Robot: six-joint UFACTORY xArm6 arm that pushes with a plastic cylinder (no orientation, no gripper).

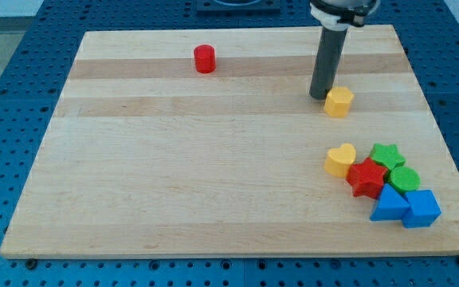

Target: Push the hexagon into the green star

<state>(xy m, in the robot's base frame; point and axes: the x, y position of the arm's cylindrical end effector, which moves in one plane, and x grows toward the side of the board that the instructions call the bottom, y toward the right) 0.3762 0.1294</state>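
Note:
The yellow hexagon (339, 102) sits at the view's upper right of the wooden board. My tip (319, 96) rests just to its left, touching or nearly touching its upper left side. The green star (387, 155) lies below and to the right of the hexagon, at the top of a cluster of blocks near the board's right edge.
The cluster holds a yellow heart (341, 159), a red star (366, 178), a green round block (406, 179), a blue triangle (389, 205) and a blue cube (421, 209). A red cylinder (205, 59) stands alone at the view's top, left of centre.

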